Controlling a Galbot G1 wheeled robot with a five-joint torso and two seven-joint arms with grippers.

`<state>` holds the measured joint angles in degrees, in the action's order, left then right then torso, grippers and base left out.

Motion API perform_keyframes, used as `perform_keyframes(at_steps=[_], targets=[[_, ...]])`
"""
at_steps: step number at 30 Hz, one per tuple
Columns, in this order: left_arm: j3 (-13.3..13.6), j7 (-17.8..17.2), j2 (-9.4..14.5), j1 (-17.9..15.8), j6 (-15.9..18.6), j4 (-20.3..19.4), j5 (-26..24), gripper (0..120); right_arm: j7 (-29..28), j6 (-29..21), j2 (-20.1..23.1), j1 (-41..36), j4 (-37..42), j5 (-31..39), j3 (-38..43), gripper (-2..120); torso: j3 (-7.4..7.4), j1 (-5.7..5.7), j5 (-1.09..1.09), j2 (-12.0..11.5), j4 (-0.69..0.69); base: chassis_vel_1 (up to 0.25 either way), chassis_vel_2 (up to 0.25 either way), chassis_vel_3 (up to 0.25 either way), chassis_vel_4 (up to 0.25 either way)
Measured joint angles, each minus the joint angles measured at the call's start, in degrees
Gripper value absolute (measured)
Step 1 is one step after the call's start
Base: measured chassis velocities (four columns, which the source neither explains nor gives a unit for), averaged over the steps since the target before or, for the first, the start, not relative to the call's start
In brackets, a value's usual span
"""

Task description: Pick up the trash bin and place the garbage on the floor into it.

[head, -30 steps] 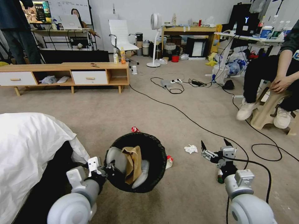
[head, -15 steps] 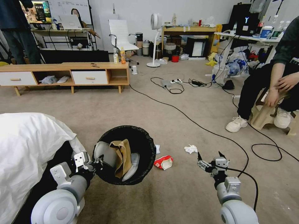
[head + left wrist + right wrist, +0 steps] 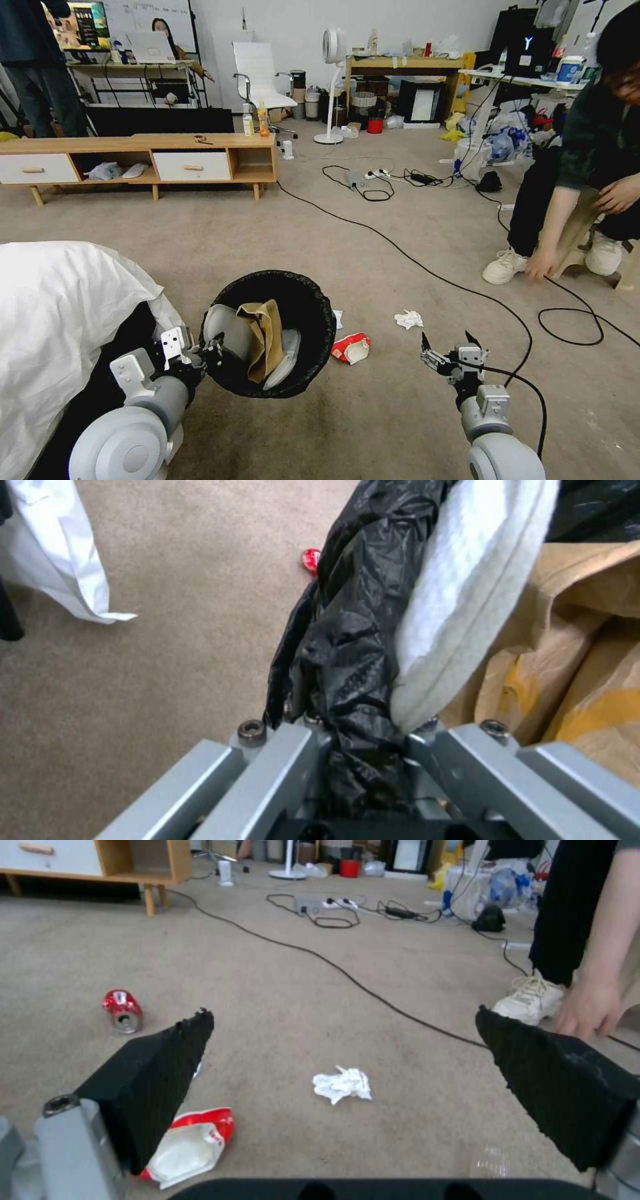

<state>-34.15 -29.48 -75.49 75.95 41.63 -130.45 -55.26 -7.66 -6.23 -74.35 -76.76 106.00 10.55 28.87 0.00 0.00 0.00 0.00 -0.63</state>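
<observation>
The trash bin, round with a black bag liner, hangs tilted above the floor at lower centre, holding brown paper and a white piece. My left gripper is shut on its near rim; in the left wrist view the gripper pinches the black liner. My right gripper is open and empty, low over the carpet to the bin's right. Garbage lies on the carpet: a red-and-white noodle cup, a crumpled tissue and a crushed red can.
A white sheet covers something bulky at my left. Black cables cross the carpet and one loops at right. A seated person at right bends down, a hand near the floor. A low wooden cabinet stands beyond.
My left gripper has carried the bin up and to the left, uncovering the noodle cup. The right gripper moved down, still open. The person at right leaned down.
</observation>
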Motion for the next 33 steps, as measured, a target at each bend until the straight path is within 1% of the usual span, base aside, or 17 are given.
perform_keyframes(at_steps=[6,8,9,12,14,19,22,24,33], targets=[[-0.1,0.0,0.0,0.2,-0.1,0.0,0.1,5,0.1,0.8,-0.1,0.2,-0.3,-0.2,-0.1,100,0.00,0.00,-0.01,0.0,0.01,-0.058,-0.066,0.046,0.049],[0.0,0.0,0.0,0.3,-0.1,0.0,0.1,5,0.2,1.4,-0.1,0.2,-0.4,-0.6,-0.1,100,0.00,0.00,0.02,0.0,0.00,-0.128,-0.131,0.138,0.146],[0.1,0.1,0.0,0.3,-0.1,0.0,0.1,5,0.2,1.7,-0.1,0.2,-0.5,-0.8,0.0,100,0.00,0.00,0.01,0.0,-0.03,-0.125,-0.146,0.138,0.095],[0.3,0.1,-0.1,0.3,-0.1,-0.1,0.1,5,0.3,2.0,-0.1,0.1,-0.5,-1.0,0.1,100,0.00,0.00,0.02,0.0,-0.04,-0.097,-0.107,0.101,0.081],[0.4,0.1,-0.1,0.3,-0.1,-0.2,0.1,5,0.3,2.0,-0.1,0.0,-0.4,-1.0,0.2,100,0.00,0.00,0.02,0.0,-0.01,-0.057,-0.056,0.027,0.055],[0.4,0.1,-0.1,0.6,-0.1,-0.5,0.2,5,0.4,2.0,0.0,-0.1,-0.1,-1.0,0.1,100,0.00,0.00,0.00,0.0,0.03,0.000,0.000,0.000,0.000],[0.4,0.1,-0.1,0.7,-0.1,-0.5,0.2,5,0.4,2.1,0.0,-0.1,-0.1,-1.0,0.1,100,0.00,0.00,-0.01,0.0,0.02,0.000,0.000,0.000,0.000],[0.4,0.0,-0.1,0.9,-0.1,-0.7,0.2,5,0.5,2.3,0.0,0.0,0.0,-1.0,0.1,100,0.00,0.00,0.01,0.0,0.00,0.000,0.000,0.000,0.000],[0.6,0.0,-0.2,1.0,-0.1,-0.8,0.3,5,0.5,2.8,0.0,-0.1,0.0,-1.1,0.2,100,0.00,0.00,0.00,0.0,0.00,0.000,0.000,0.000,0.000]])
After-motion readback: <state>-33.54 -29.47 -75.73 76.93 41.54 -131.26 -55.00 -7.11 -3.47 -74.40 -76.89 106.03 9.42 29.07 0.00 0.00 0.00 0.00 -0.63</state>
